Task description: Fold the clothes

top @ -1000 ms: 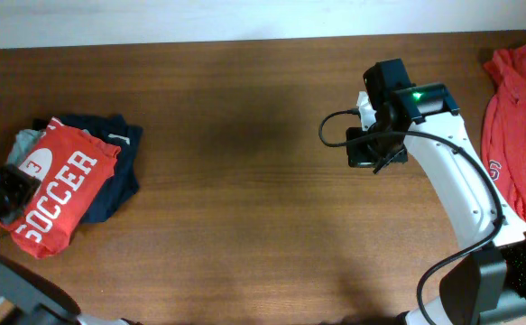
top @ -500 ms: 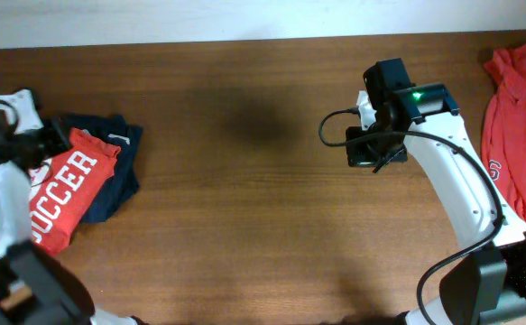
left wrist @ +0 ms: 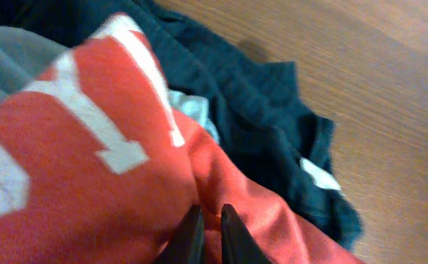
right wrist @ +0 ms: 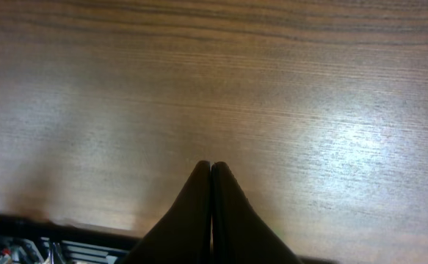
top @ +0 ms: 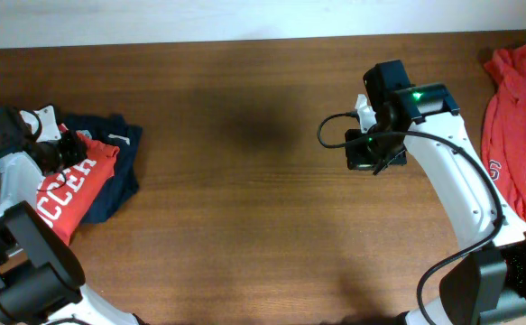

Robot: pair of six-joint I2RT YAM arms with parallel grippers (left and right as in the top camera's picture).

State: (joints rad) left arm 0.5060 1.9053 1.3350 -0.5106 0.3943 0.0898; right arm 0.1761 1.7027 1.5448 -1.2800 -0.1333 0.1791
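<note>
The folded orange-red T-shirt with white "SOCCER" lettering lies at the far left on a dark navy garment. My left gripper is at the shirt's upper edge. In the left wrist view its fingers are nearly closed, pinching a ridge of the orange-red cloth. A second orange-red T-shirt lies unfolded at the far right edge. My right gripper hangs over bare table right of centre. In the right wrist view its fingers are shut and empty.
The dark navy folded garment lies under and beside the folded shirt and also shows in the left wrist view. A light-grey garment peeks out at the left. The table is brown wood.
My left arm has swung up from the lower left and its gripper has come down onto the folded shirt's upper edge. The right arm has not moved.
</note>
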